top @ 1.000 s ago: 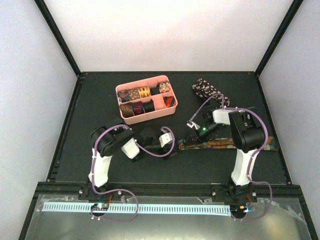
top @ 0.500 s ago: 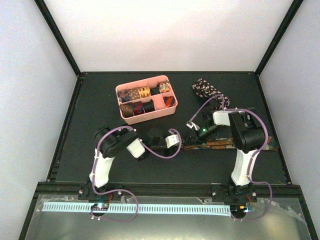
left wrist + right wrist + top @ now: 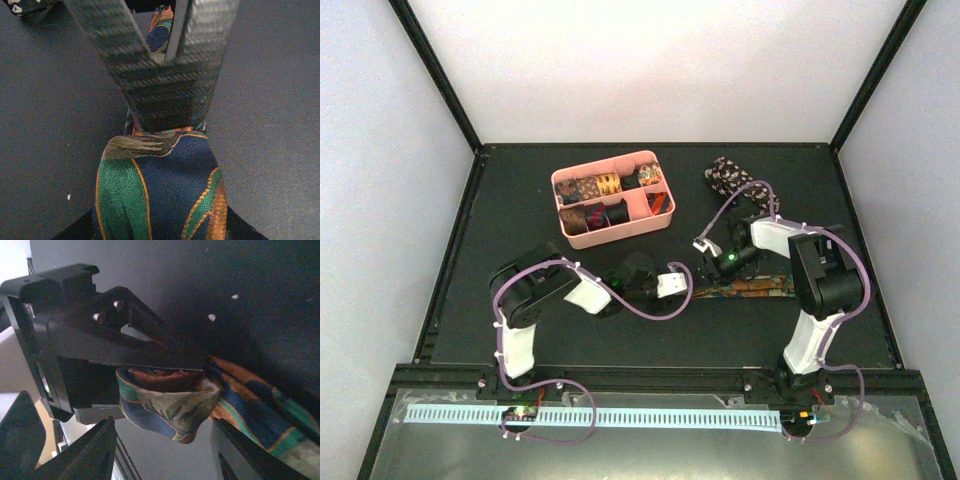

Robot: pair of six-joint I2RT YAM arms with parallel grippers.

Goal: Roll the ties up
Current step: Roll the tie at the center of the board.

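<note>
Tray [image 3: 611, 237] sits back-left — flat tie [image 3: 760, 288] lies nearer, rightward; bunched tie [image 3: 725, 176] behind it.

Plain white walls [image 3: 650, 70] enclose a matte black counter [image 3: 520, 190] on three sides, with black frame posts [image 3: 435, 75] at the corners.

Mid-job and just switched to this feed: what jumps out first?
The left hand pinches the folded end of a green, navy and orange tie at centre front, while the right hand stands open around that same end. Behind them, a pink tray holds rolled ties, and a dark speckled tie lies bunched at the far right.
</note>
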